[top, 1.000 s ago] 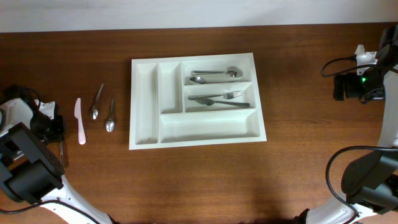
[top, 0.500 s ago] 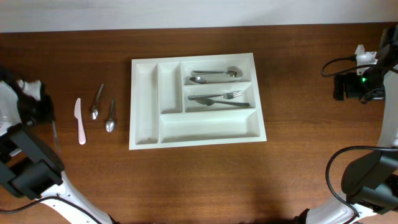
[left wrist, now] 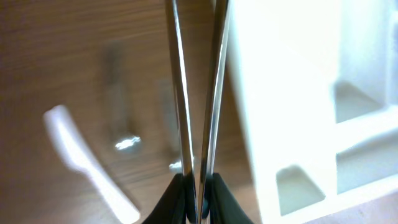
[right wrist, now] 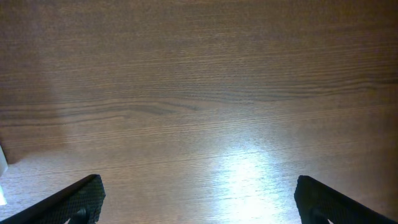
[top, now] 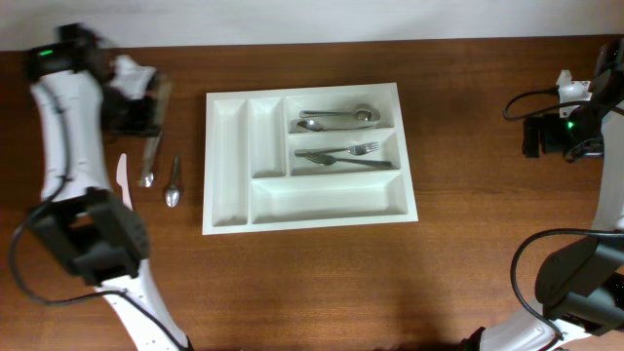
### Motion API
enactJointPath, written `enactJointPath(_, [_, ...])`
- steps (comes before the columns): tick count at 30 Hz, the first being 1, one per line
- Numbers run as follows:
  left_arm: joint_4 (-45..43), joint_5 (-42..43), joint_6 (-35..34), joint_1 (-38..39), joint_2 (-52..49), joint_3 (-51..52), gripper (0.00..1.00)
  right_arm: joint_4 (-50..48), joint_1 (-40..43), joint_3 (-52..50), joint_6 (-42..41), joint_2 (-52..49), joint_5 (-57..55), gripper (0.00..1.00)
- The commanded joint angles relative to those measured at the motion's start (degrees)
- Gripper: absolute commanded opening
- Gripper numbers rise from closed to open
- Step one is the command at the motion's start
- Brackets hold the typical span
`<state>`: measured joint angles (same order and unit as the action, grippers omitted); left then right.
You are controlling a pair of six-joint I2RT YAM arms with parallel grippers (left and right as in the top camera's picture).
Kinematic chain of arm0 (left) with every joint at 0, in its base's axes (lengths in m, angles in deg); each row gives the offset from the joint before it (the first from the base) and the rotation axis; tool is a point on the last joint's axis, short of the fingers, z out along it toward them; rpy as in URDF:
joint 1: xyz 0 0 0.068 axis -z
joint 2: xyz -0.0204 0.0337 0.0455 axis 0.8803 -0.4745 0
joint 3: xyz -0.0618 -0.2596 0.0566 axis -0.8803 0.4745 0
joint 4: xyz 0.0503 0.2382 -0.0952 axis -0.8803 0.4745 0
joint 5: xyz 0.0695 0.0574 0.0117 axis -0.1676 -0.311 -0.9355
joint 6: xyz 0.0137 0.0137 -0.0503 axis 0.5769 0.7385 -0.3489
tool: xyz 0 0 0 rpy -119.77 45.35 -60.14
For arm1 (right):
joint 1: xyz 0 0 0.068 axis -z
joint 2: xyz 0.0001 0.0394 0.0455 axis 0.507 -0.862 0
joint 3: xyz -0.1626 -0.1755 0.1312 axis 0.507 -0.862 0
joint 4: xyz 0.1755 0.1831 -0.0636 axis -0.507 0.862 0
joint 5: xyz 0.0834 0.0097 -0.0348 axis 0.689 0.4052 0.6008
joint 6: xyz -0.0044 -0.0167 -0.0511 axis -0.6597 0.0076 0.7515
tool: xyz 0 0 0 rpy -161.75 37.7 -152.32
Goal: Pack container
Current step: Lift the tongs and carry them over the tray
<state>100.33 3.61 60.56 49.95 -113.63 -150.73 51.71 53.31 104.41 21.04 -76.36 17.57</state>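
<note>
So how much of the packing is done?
Partly. The container already holds two spoons and what look like two forks. The left claw is shut on a thin metal utensil just beside it. Two loose spoons and a pale knife wait on the table; three compartments look empty.

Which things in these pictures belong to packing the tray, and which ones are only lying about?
Belong to the job: white cutlery tray; spoons and forks already in it; two loose spoons and pale knife left of it; thin metal utensil gripped in the left hand.

Not in use: right hand, open above the wooden table, holding nothing.
</note>
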Motion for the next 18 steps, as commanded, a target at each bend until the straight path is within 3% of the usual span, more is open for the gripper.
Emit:
enactJointPath(1, [2.01, 3.08, 6.05, 9.20, 0.46, -1.64, 0.02, 0.00, 0.04, -0.15, 0.37, -0.09, -0.46, 0.99])
enactJointPath(12, [2.14, 2.99, 14.97, 35.91, 0.44, -1.55, 0.02, 0.02, 0.04, -0.15, 0.37, -0.09, -0.46, 0.99])
enactJointPath(18, [-1.01, 2.97, 18.49, 44.13, 0.33, -1.25, 0.02, 0.00, 0.04, -0.15, 0.37, -0.09, -0.46, 0.99])
